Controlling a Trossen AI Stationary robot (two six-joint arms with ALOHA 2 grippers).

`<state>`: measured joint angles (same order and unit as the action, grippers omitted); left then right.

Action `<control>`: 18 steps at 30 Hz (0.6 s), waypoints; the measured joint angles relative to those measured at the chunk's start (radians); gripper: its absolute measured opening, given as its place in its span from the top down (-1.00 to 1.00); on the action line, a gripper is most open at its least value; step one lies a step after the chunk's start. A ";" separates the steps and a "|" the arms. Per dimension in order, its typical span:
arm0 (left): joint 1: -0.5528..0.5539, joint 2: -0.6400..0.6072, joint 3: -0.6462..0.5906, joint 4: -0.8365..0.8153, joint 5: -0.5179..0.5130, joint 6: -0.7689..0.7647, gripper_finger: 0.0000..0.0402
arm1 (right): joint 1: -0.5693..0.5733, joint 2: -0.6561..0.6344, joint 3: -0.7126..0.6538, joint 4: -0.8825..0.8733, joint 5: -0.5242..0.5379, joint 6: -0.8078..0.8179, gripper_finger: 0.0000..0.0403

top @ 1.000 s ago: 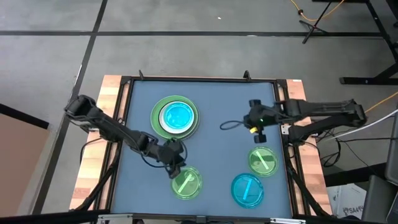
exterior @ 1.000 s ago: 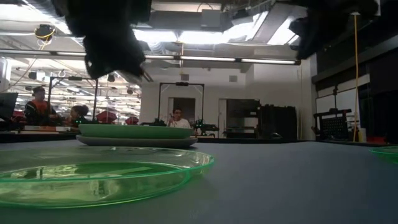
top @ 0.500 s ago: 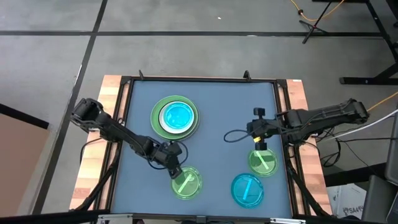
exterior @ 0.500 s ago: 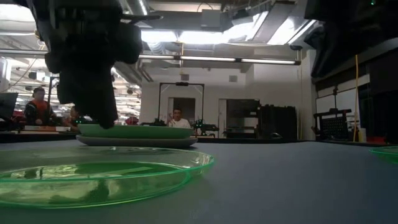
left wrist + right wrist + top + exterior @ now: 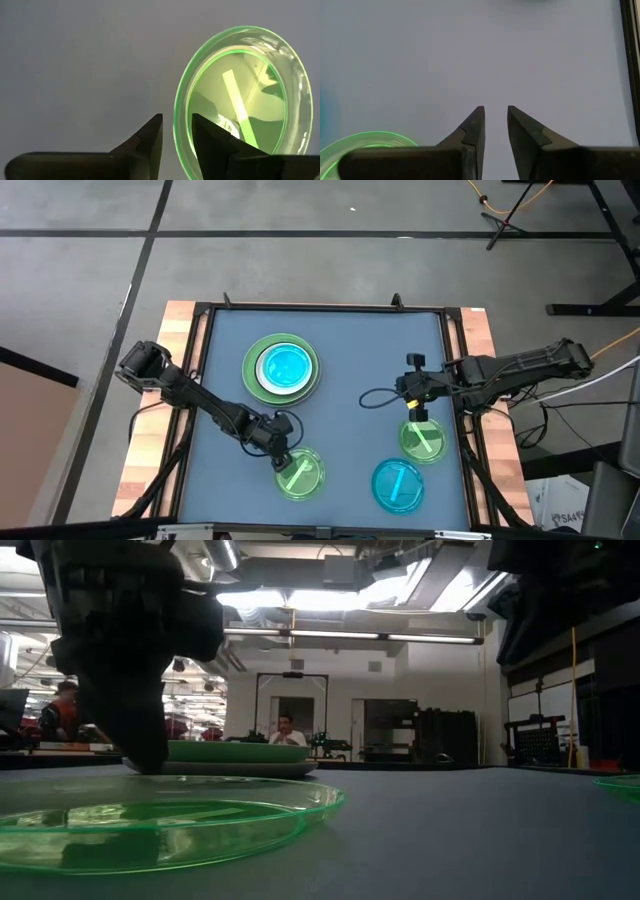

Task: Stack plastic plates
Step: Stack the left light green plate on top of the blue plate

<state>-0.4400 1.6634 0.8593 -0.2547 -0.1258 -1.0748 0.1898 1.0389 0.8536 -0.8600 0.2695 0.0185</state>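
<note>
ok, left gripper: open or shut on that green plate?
Open. In the left wrist view the left gripper shows a gap between its fingers, straddling the rim of the green plate, which lies flat on the table, not clamped.

I see a blue plate stacked on the large green plate; two translucent green plates and another blue plate lie flat nearby.

glossy translucent green plate, matt table
</note>
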 joint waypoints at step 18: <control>-0.005 0.076 0.000 0.065 0.014 -0.023 0.52 | 0.000 0.001 0.000 -0.002 0.000 0.000 0.64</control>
<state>-0.4454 1.7395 0.8597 -0.1901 -0.1115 -1.0973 0.1898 1.0397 0.8536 -0.8616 0.2695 0.0183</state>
